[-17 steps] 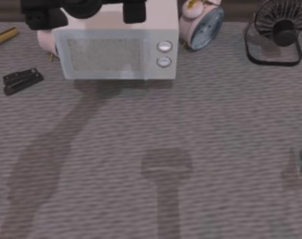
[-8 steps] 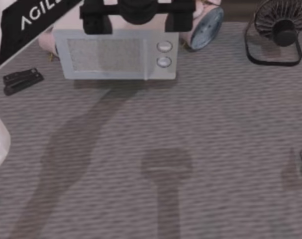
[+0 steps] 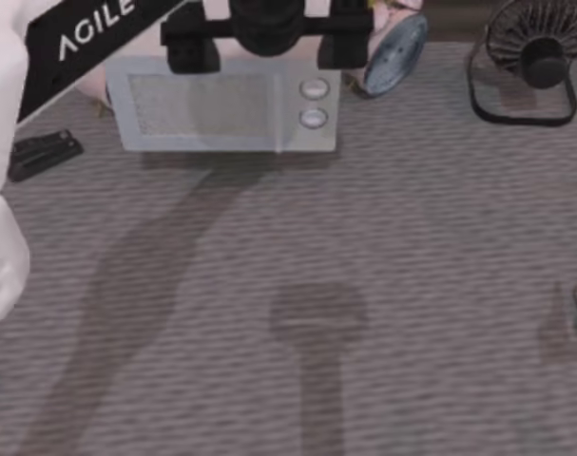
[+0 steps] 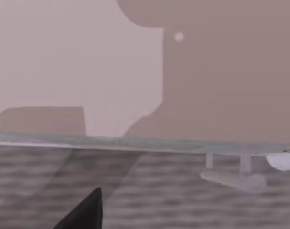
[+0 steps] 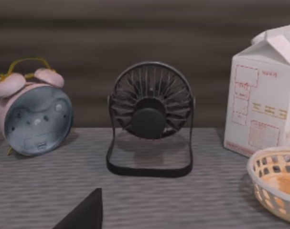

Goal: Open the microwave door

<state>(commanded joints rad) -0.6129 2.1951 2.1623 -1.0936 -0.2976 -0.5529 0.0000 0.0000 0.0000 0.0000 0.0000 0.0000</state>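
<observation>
White and boxy, the microwave sits at the back of the grey bench, a bit to the left. Its door looks shut, flat against the front. The left gripper hangs over the top of the microwave, near its front edge, and its black fingers are spread wide apart. The close-up view from that arm is mostly blank white, so I can't be sure it touches anything. I think it is getting ready to reach the door. Next it needs to catch the door's edge and swing it out. The right arm is parked off to the right side, and I cannot tell how its fingers stand.
</observation>
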